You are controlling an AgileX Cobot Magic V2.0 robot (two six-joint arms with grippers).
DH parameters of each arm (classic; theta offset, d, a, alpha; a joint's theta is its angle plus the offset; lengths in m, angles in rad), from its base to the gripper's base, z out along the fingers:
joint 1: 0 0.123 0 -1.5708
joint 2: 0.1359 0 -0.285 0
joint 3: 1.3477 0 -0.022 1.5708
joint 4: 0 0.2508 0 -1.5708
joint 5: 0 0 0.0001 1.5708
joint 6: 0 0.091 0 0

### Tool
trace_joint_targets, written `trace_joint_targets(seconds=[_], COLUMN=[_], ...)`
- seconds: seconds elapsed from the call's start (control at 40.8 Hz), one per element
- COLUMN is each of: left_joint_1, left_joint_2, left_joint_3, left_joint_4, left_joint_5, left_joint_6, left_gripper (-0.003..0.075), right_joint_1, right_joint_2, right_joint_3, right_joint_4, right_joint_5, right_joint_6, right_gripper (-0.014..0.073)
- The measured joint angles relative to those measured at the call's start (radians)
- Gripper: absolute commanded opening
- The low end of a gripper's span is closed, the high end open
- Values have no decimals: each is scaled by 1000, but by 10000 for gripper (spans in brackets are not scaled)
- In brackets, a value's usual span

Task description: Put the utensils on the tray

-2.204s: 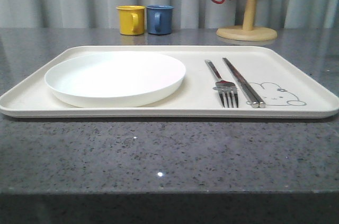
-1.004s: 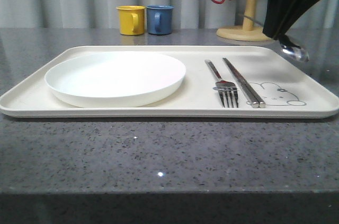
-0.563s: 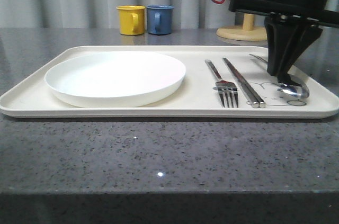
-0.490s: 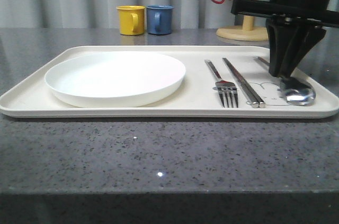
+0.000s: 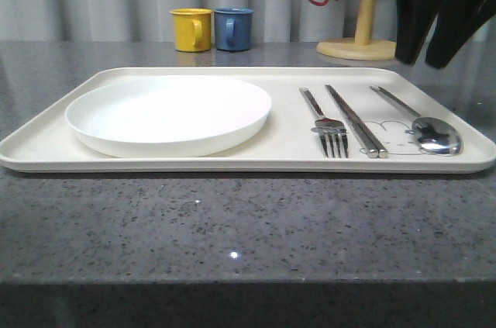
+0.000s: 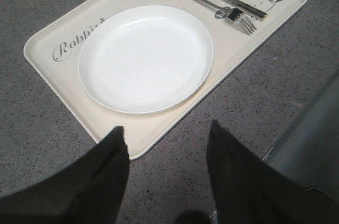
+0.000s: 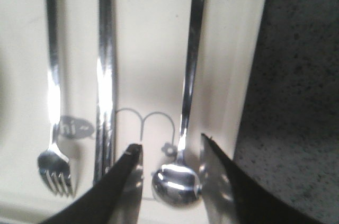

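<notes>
Since spoon now flat on tray, right pincer lifted, open, empty.

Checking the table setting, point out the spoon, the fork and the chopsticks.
spoon (image 5: 436,135), front view, on its bowl.
fork (image 5: 333,140), front view, on its tines.
chopsticks (image 5: 354,119), front view, mid-length.

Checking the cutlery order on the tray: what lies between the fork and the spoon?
The pair of chopsticks lies between the fork and the spoon on the tray, as the front view shows.
</notes>
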Motion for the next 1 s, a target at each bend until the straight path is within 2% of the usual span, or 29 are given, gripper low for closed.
trace_joint_targets(seconds=[0.269, 0.514, 1.004], left_joint_1=[0, 0, 0], left_joint_2=[0, 0, 0], left_joint_3=[0, 0, 0], left_joint_4=[0, 0, 0], left_joint_5=[0, 0, -2], left_joint_6=[0, 0, 0], left_gripper=[335, 335, 335], right_joint_1=[79, 110, 110], right_joint_2=[-287, -532, -1142], right_joint_3=[0, 32, 644], right_joint_4=[-23, -23, -25], right_joint_5=[18, 26, -203], right_joint_6=[-168, -184, -254], right_gripper=[300, 300, 300])
